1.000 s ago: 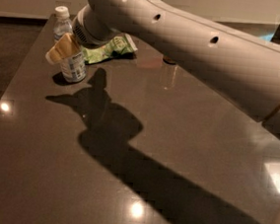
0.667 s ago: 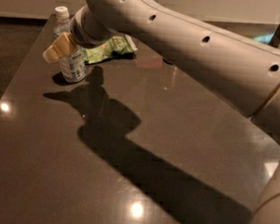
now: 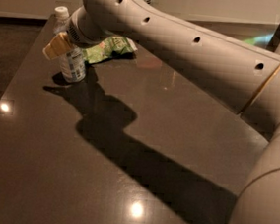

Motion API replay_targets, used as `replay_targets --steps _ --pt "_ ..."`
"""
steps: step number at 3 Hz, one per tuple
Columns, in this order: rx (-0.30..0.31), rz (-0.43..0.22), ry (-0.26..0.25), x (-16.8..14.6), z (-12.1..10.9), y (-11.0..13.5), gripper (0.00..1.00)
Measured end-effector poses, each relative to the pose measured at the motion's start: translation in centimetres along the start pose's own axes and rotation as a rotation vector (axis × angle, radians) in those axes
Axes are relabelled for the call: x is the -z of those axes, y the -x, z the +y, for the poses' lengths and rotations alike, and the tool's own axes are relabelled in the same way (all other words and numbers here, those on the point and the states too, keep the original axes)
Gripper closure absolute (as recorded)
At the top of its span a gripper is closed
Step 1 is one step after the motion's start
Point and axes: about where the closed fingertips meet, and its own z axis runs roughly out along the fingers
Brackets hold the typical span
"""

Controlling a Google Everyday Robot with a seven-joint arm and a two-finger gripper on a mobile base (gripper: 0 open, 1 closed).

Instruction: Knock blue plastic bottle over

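The blue plastic bottle point(image 3: 60, 14) stands upright at the table's far left corner. Its white cap, clear shoulder and labelled lower part show; the middle is hidden behind my gripper. My gripper point(image 3: 54, 47), with tan fingertips, hangs from the big beige arm point(image 3: 185, 54) just in front of the bottle, at about mid height, close to or touching it. A green snack bag point(image 3: 109, 49) lies to the right of the bottle, partly under the arm.
The dark glossy table point(image 3: 32, 153) carries the arm's broad shadow across its middle. Its left edge runs close past the bottle. A dark floor lies beyond that edge, and a pale wall stands behind.
My gripper has shifted slightly left, toward the bottle, and the arm has swung lower across the view. The bottle and bag stand where they were.
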Motion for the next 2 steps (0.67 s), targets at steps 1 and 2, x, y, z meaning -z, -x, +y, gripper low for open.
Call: replay_targets --steps 1,2 --pt "-0.007 -0.020 0.015 0.2 0.3 0.2 0.41" --pt "-0.010 -0.037 0.026 1.2 0.5 0.6 0.64"
